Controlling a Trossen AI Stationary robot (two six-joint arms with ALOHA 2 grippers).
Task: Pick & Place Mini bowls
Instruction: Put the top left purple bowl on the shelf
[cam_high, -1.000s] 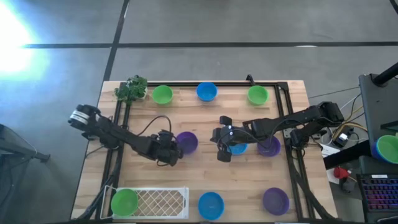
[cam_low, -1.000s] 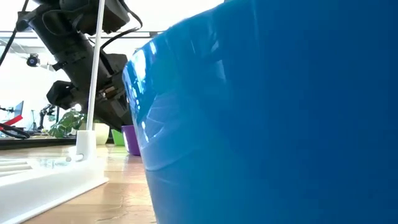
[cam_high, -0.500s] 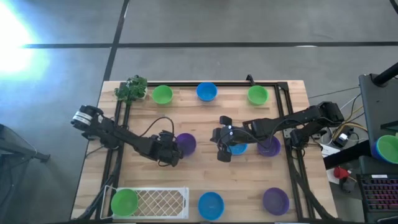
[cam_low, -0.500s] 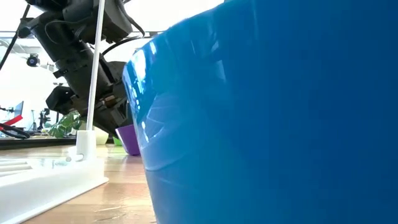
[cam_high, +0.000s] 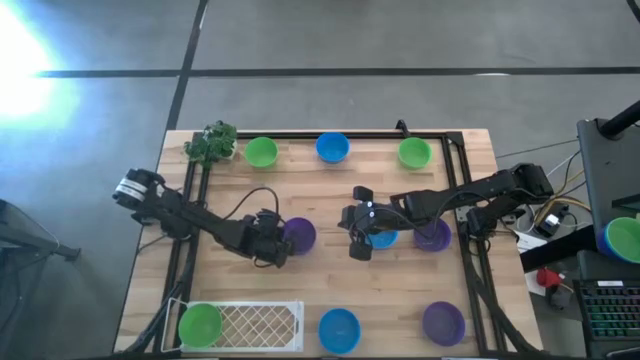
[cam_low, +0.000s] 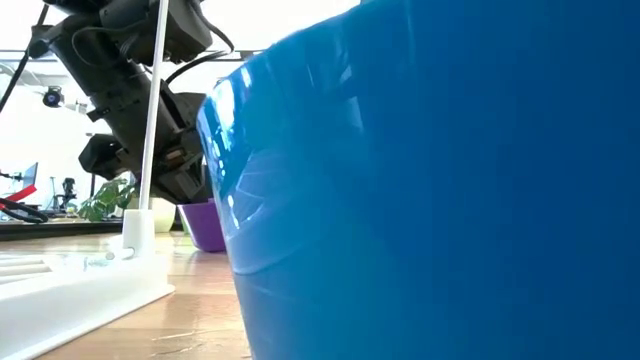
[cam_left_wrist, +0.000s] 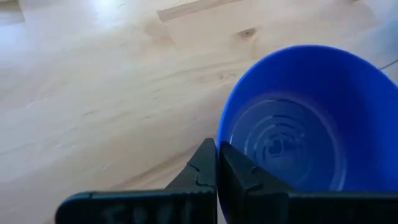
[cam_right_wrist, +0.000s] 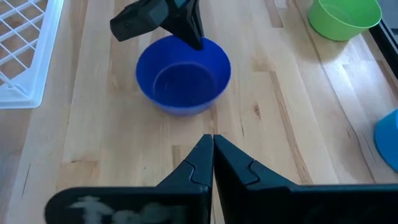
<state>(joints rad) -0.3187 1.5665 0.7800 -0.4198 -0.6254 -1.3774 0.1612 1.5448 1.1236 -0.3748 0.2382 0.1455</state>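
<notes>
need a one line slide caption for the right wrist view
Left gripper pinches the rim of a purple mini bowl while the shut right gripper faces it.

Left wrist view: the left end effector (cam_left_wrist: 217, 163), its two dark fingers (cam_left_wrist: 200, 169) pressed together with their tips meeting over the near rim of a small bowl (cam_left_wrist: 305, 118), clamping that rim between them. The bowl appears blue here, stands upright with its opening upward, and shows concentric rings on its inner floor. It rests on a pale wooden tabletop (cam_left_wrist: 93, 93), whose grain, a small knot and a plank seam show beyond the bowl.
</notes>
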